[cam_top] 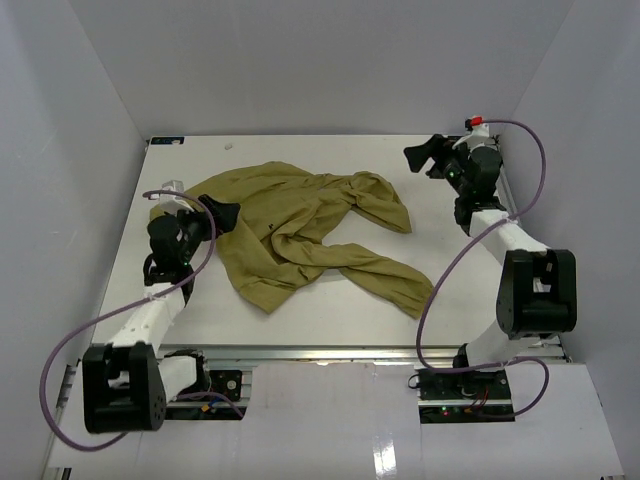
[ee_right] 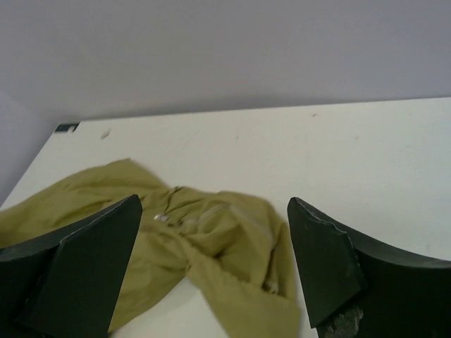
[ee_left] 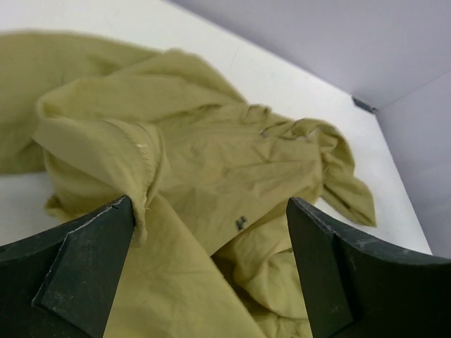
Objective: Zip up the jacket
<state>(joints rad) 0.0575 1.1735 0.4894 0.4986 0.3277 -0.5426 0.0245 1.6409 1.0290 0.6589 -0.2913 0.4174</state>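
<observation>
Top external: jacket (cam_top: 300,225) rumpled, olive.

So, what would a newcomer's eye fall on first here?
A crumpled olive jacket lies spread across the middle of the white table, one sleeve trailing toward the near right. The left arm holds open jaws at its left edge; the right arm holds open jaws apart from it, by the far right corner.

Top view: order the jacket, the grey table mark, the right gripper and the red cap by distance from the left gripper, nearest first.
From the left gripper:
1. jacket, right at its fingertips.
2. grey table mark, far edge, left side.
3. right gripper, far right.
4. red cap, far right corner, just beyond.
</observation>
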